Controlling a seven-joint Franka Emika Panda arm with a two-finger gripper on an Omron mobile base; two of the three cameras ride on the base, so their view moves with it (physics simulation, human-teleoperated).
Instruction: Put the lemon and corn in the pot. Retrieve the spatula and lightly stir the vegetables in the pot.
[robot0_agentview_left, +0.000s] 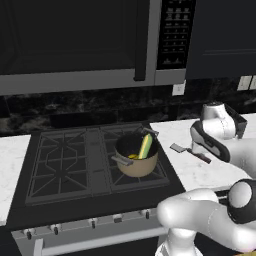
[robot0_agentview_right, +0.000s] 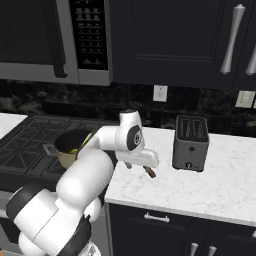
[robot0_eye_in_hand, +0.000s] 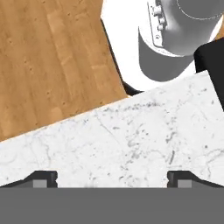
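While the corn (robot0_agentview_left: 145, 146) and lemon (robot0_agentview_left: 133, 156) are sitting in the pot (robot0_agentview_left: 136, 162), the tool (robot0_eye_in_hand: 112, 181), fingers spread and empty, is hovering over the table (robot0_eye_in_hand: 131, 135), and the spatula (robot0_agentview_left: 190, 152) is lying, seemingly lengthwise toward lower right, at the left base view's centre right.

Bare marble counter (robot0_agentview_right: 220, 175) right of spatula (robot0_agentview_left: 190, 151), toaster (robot0_agentview_right: 190, 142) behind

The tan pot (robot0_agentview_left: 136, 156) sits on the stove's right-hand burner, grey handles out to either side. Inside, the corn (robot0_agentview_left: 145, 146) leans tilted against the wall, its tip above the rim, and the lemon (robot0_agentview_left: 133, 156) shows as a yellow bit low beside it.

The spatula (robot0_agentview_left: 189, 152) lies flat on the desk just right of the stove, dark blade toward the pot.
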